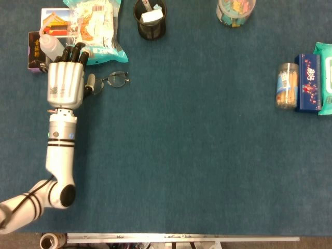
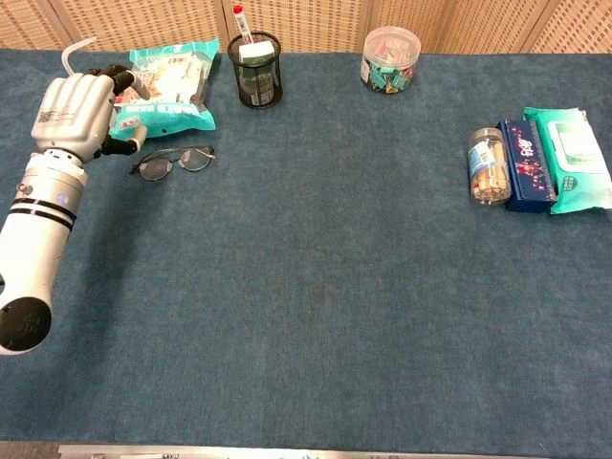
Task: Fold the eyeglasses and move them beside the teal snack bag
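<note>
The eyeglasses (image 1: 113,80) (image 2: 175,161), thin dark frames, lie on the blue cloth just below the lower edge of the teal snack bag (image 1: 96,23) (image 2: 168,88). They look folded, with one temple tip sticking out past the left lens. My left hand (image 1: 66,79) (image 2: 75,113) hovers just left of the glasses, back upward, its fingers pointing at the bag's corner. It holds nothing, and its thumb points toward the left lens with a small gap between them. The right hand shows in neither view.
A white squeeze bottle (image 1: 52,45) and small boxes (image 1: 36,51) sit behind the left hand. A black mesh pen cup (image 1: 151,19) and a clear jar (image 1: 236,11) stand at the back. A stick jar (image 1: 286,86), blue box (image 1: 307,83) and wipes pack (image 1: 325,78) lie far right.
</note>
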`<state>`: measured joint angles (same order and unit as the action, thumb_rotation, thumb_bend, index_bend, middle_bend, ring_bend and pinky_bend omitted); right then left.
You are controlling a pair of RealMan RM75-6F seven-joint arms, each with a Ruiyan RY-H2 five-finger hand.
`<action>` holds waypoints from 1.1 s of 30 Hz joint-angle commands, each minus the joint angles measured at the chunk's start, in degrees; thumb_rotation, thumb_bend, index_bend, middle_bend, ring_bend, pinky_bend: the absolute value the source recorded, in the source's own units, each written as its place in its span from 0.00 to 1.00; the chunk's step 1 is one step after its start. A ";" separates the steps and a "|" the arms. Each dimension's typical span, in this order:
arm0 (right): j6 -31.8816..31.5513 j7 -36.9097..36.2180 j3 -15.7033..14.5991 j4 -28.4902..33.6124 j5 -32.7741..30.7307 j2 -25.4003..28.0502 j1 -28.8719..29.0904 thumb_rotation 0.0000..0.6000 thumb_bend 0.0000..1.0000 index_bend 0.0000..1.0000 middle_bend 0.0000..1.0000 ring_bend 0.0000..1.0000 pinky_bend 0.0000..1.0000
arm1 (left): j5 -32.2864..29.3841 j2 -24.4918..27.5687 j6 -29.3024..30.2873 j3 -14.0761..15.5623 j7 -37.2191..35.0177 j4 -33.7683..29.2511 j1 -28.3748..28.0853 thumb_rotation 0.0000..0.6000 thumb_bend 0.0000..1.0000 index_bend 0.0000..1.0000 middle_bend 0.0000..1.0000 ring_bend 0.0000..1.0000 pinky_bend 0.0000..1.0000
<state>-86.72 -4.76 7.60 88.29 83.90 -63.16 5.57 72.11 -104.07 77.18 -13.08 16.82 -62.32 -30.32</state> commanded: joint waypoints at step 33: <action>0.32 0.08 -0.14 0.10 -0.34 0.24 -0.10 1.00 0.17 0.23 0.34 0.32 0.54 | 8.43 7.00 -11.11 7.81 -7.47 -3.60 -1.36 1.00 0.59 0.38 0.29 0.31 0.54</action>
<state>-86.41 -4.69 7.46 88.39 83.57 -62.92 5.47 80.58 -97.02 66.11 -5.23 9.31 -65.95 -31.64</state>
